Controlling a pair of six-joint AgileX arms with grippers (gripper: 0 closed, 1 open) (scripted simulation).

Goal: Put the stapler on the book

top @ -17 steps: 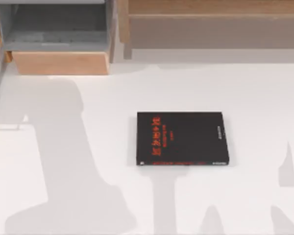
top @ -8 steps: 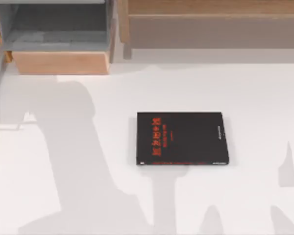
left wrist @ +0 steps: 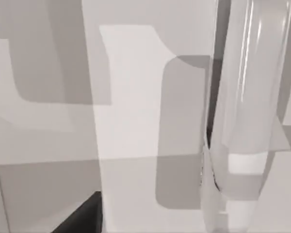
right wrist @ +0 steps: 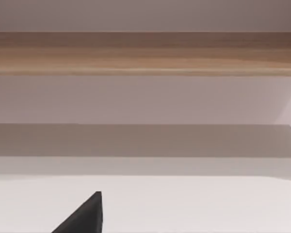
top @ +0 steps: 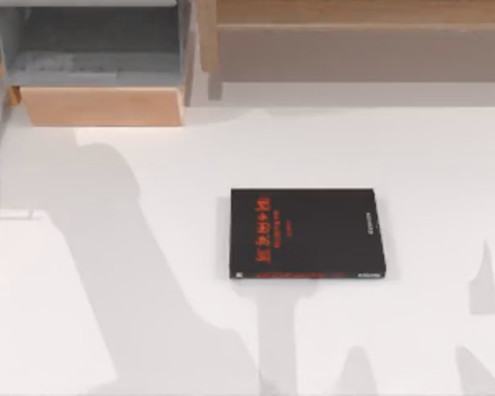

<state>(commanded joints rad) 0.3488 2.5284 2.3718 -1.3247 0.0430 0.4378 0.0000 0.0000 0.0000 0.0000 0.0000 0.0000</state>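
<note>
One thing has changed over the last second: the broad shadow [top: 140, 272] on the left half of the surface [top: 445, 148] has swung, and its lower end now reaches toward the middle of the near edge. From that you can judge that the left arm is on the move overhead. The small shadows by the right edge lie as they did, so the right arm looks parked.

The book [top: 307, 233] has not shifted. It lies flat near the middle of the surface, a little toward the right edge, red lettering up and nothing on its cover, so the stapler is yet to be fetched.

A dark tip of the left pincer [left wrist: 82, 216] shows in its wrist view, and one of the right pincer [right wrist: 85, 216] faces the wooden shelf [right wrist: 145, 53]. You cannot tell the state of either pincer
</note>
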